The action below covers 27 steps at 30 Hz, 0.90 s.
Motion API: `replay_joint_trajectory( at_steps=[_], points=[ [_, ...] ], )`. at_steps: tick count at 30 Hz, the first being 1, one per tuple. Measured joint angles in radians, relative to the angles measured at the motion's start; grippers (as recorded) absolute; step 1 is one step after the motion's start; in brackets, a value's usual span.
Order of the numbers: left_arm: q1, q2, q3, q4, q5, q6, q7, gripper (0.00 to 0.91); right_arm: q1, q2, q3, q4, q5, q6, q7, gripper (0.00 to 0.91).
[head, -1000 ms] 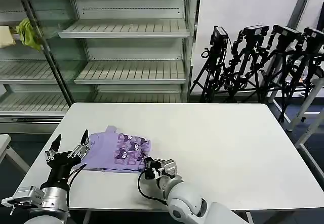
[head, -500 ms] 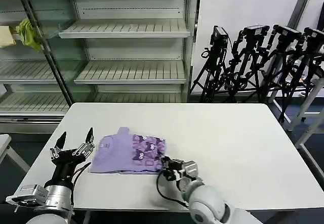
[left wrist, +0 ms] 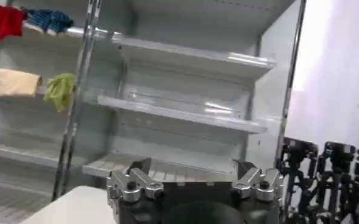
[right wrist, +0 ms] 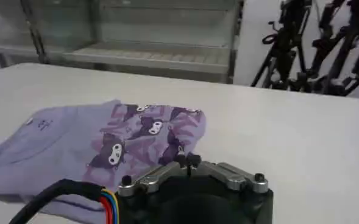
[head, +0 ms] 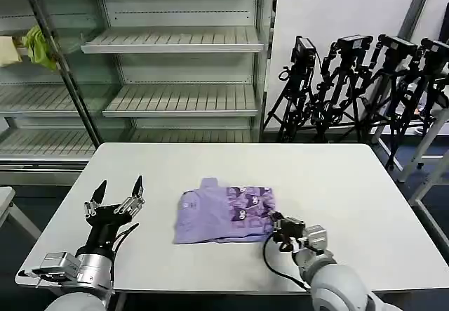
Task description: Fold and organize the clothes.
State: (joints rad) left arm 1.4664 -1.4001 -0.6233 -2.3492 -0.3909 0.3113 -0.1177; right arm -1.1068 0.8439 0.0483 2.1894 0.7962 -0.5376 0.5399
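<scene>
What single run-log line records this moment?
item: folded lavender cartoon-print T-shirt on white table | right gripper: shut on T-shirt's right edge | left gripper: open, raised apart

Folded lavender T-shirt with dark purple cartoon print [head: 224,214] lies on white desk [head: 337,184], near front edge, about mid-width. Right claw [head: 275,225] touches shirt's right front corner, fingers closed on fabric. Left claw [head: 116,200] to shirt's left, apart, above desk. Metal shelving unit [head: 175,65] behind desk; black camera tripods [head: 365,86] behind right.
</scene>
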Motion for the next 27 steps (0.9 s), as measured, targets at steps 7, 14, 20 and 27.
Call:
replay_joint_trajectory(
  at_steps=[7, 14, 20, 27],
  points=[
    [-0.011, 0.004, 0.022, 0.004, -0.001, -0.003, 0.0, 0.907, -0.066, -0.043, 0.086, 0.026, -0.022, 0.001, 0.007, 0.0],
    [-0.016, 0.003, 0.041, 0.01, 0.0, -0.006, 0.0, 0.907, -0.104, -0.058, 0.136, 0.033, -0.043, 0.001, 0.007, 0.474],
    [-0.015, 0.005, 0.051, 0.009, 0.001, -0.004, 0.0, 0.907, -0.119, -0.055, 0.152, 0.033, -0.084, 0.007, 0.002, 0.907],
    [-0.014, 0.017, 0.054, 0.008, 0.0, 0.004, 0.005, 0.907, -0.129, -0.048, 0.165, 0.033, -0.141, 0.016, 0.002, 0.907]
  ],
)
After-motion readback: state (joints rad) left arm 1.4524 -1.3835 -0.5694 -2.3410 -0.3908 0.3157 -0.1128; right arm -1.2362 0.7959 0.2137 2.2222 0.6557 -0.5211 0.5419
